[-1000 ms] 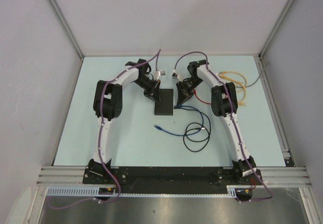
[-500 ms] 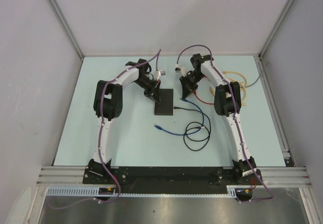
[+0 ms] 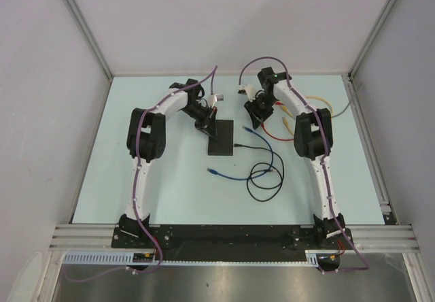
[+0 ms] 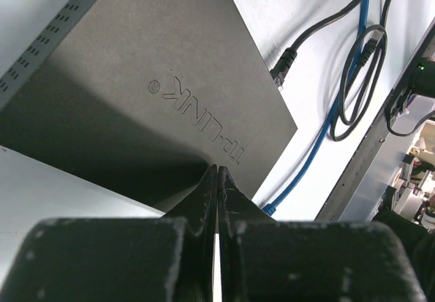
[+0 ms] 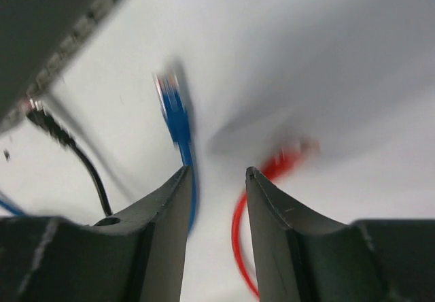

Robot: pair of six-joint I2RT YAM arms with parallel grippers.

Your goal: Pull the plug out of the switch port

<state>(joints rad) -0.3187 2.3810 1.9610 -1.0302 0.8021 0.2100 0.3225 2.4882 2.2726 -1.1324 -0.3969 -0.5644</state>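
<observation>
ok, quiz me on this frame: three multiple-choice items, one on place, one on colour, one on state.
1. Where is the blue plug relative to the switch?
A. seated in a port
B. loose, off its right side
C. lying on its top

2. What colour is the cable plugged into the switch's edge?
A. red
B. yellow
C. black

3. What state is the left hand in?
A. shut, tips on the switch top
B. wide open over bare table
C. shut on the blue plug

Key:
1 B: the top view shows the plug clear of the switch, with the right hand open and empty above it.
2 C: the left wrist view shows a black connector set against the edge.
3 A: it is closed with no gap, resting on the switch top.
</observation>
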